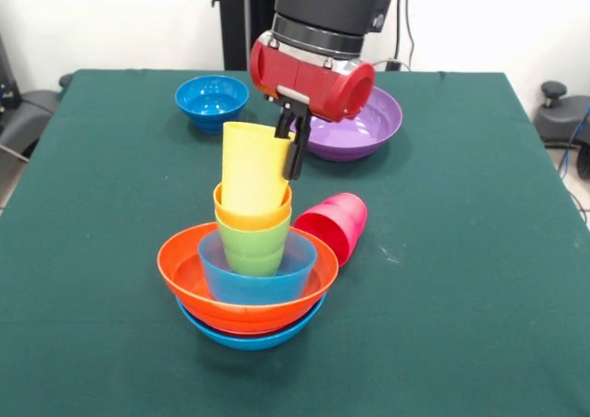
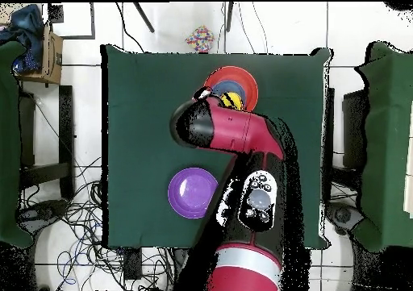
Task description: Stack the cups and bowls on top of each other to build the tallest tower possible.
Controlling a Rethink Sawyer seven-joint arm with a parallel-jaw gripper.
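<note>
Tower (image 1: 247, 279) sits low in the centre of the front view: a light-blue bowl (image 1: 249, 337) at the bottom, the big orange bowl (image 1: 184, 283) in it, a smaller light-blue bowl (image 1: 258, 283) inside that, then the green cup (image 1: 253, 242), orange cup (image 1: 253, 216) and yellow cup (image 1: 253, 166) on top. The yellow one is sitting a bit crooked, leaning toward the right of the frame rather than seated flat in the orange cup.

The tool (image 1: 293, 148) is at the yellow cup's right rim, with the dark fingers pinched narrow on the wall, one in front and, by the look of it, one inside. So I'd call it holding the yellow cup.

If the step is seating that cup, my take: straighten it first so its axis lines up with the stack, then ease it straight down until it nests, and only then open up. Letting go while it's tilted looks like a good way to have it tip off. Lift straight up afterwards too, since any sideways drag on the rim could pull the top cups with it.

Still loose: the pink cup (image 1: 336, 223) on its side just right of the tower, touching or nearly touching the orange bowl, plus the dark-blue bowl (image 1: 212, 101) and purple bowl (image 1: 364, 126) near the top of the frame on the green worktop (image 1: 479, 251). The overhead view mostly shows the arm covering the stack.
</note>
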